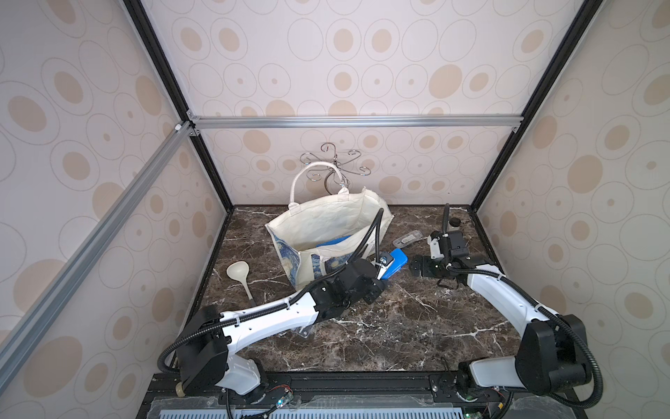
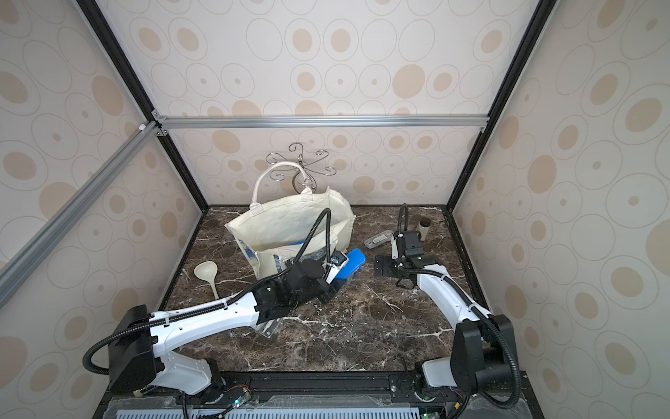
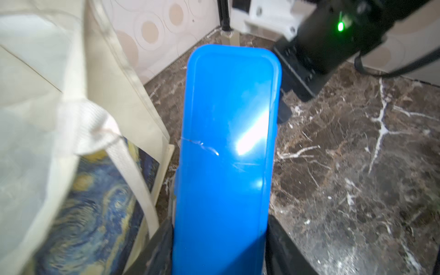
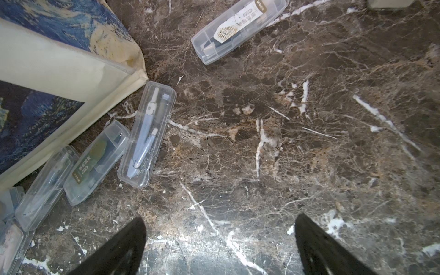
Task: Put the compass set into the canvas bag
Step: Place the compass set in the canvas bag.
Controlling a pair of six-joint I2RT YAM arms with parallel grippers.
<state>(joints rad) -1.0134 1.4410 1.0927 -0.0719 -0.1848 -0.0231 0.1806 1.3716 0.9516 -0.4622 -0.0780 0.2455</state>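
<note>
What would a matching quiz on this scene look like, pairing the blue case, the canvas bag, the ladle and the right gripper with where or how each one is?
Things:
1. blue case
2. canvas bag
3. ladle
4. right gripper

States:
A. standing upright with its mouth open
B. jaws wide apart, holding nothing
C. lying on the marble table
D. clamped in the left gripper

Pairs: 1-D, 2-A, 3-C, 4-B
</note>
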